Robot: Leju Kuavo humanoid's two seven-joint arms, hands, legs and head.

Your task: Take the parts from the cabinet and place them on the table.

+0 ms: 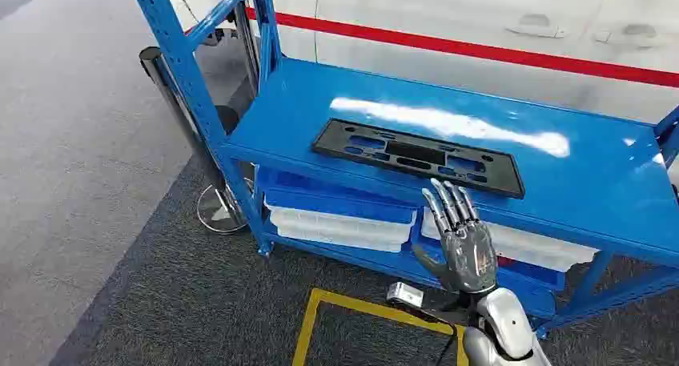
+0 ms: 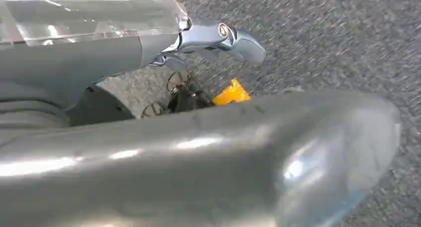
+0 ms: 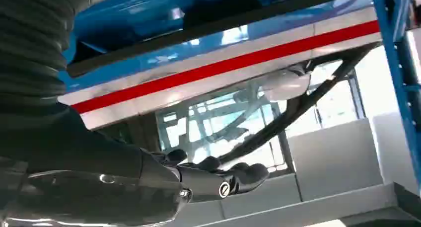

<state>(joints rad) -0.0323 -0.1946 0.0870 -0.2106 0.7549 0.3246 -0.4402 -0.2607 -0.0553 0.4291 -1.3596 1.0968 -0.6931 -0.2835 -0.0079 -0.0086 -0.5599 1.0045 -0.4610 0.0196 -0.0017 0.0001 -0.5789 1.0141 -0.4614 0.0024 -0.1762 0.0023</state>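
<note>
A flat black plastic part [image 1: 416, 155] with several cut-outs lies on the top shelf of the blue cabinet [image 1: 592, 182], near its front edge. My right hand [image 1: 463, 242] is raised in front of that edge, just below the part's right half, fingers straight and apart, holding nothing. In the right wrist view the same hand [image 3: 208, 180] stretches forward with empty fingers below the blue shelf. My left hand [image 2: 208, 38] hangs over the grey carpet with nothing in it.
White trays [image 1: 340, 226] sit on the cabinet's lower shelf. A black post with a round base [image 1: 172, 86] stands at the cabinet's left corner. Yellow tape [image 1: 352, 306] marks the carpet in front. A white vehicle with a red stripe [image 1: 480, 50] stands behind.
</note>
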